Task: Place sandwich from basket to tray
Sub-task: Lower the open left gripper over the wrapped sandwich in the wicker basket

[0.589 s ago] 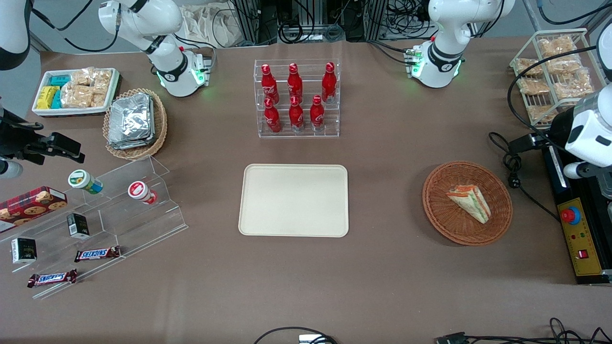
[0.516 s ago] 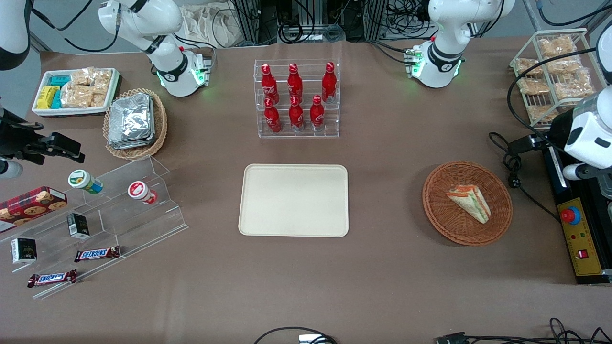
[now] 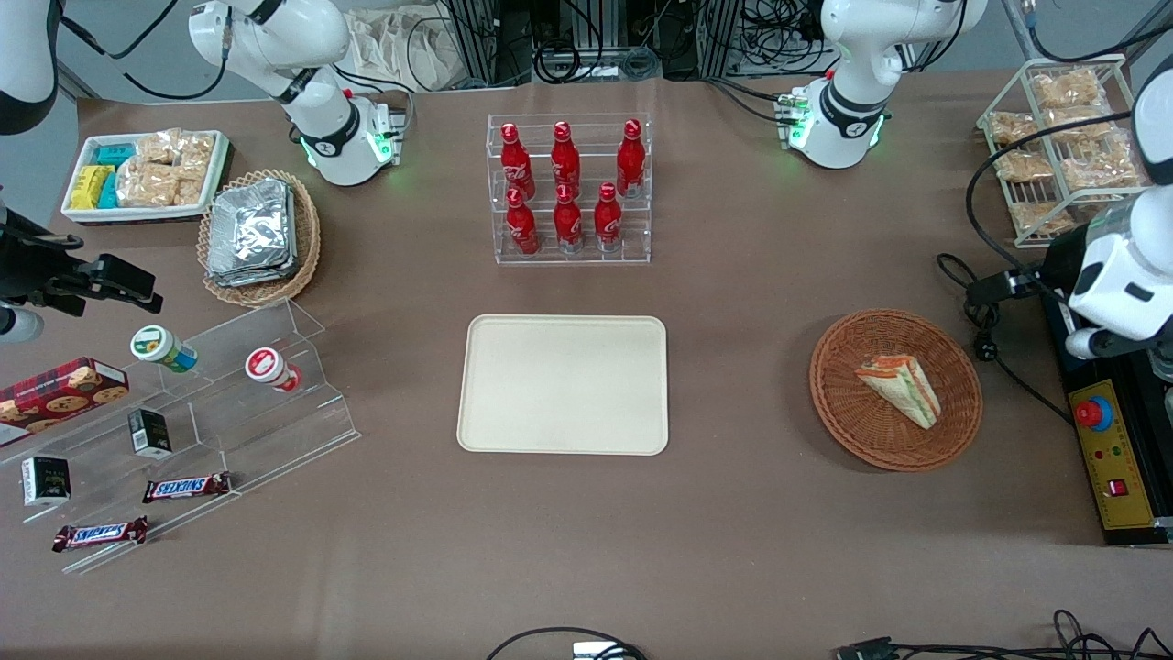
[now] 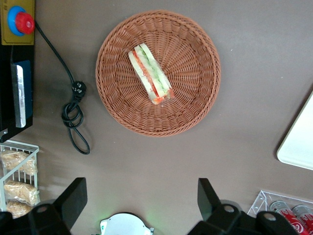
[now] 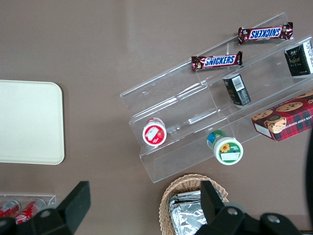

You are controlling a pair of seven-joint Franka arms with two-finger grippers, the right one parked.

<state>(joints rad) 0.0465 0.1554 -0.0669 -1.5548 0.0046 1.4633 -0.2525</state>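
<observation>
Though not yet over the basket [image 3: 827, 403], hangs high above the table at the working arm's end with the gripper [image 4: 139, 198] spread wide and gripping nothing; shows both dark fingers [image 4: 73, 196] well apart in the wrist view.

Finds the sandwich [image 3: 900, 390] lying flat inside the basket, close to its middle, at mid-height of the front frame near the edge on the working arm's side. Leaves the tray [image 3: 564, 385] bare at the centre of that frame, well apart from the basket, toward the parked arm's end.

From the wrist camera, places the sandwich [image 4: 150, 73] in the basket [image 4: 112, 103] ahead of the fingertips rather than between them, with open tabletop separating the two. Judging from that: calls first for a shift across until centred over the wedge, then for a descent.

Reads the long axis of the wedge as a diagonal, slanted against the line joining the two fingers, neither along it nor square to it. Probably needs a turn of the wrist, so as to close across the narrow width and not along the length. Should suit the spread as it stands. Counts the clear wrapping as a likely slip risk.
</observation>
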